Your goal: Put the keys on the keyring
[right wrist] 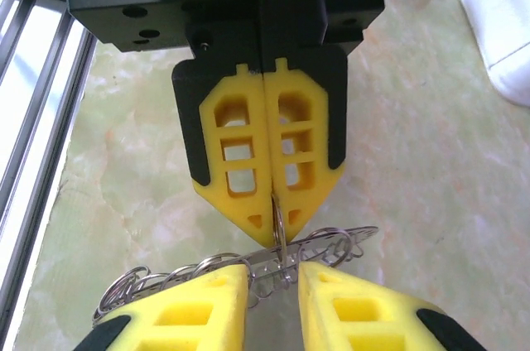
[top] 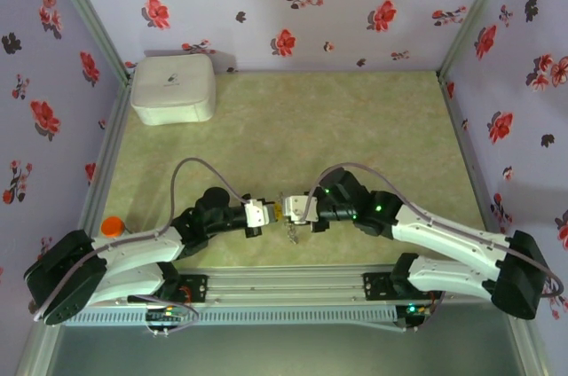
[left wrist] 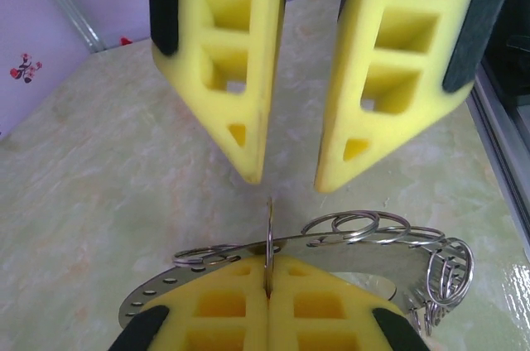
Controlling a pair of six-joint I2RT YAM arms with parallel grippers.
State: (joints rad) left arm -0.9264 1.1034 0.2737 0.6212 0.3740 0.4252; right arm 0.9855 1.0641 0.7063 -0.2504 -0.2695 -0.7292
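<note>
As left arm (top: 133,256) faces right arm (top: 444,234), left fingers (left wrist: 215,305) clench keyring (left wrist: 381,253), right fingers (left wrist: 414,60) parted

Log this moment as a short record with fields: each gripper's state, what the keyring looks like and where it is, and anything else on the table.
left gripper: shut, pinching a thin ring of the keyring at its fingertips
right gripper: open, tip to tip with the left gripper, gripping nothing
keyring: perforated metal strip carrying many small split rings, held by the left gripper
white box: far left corner of the table
</note>
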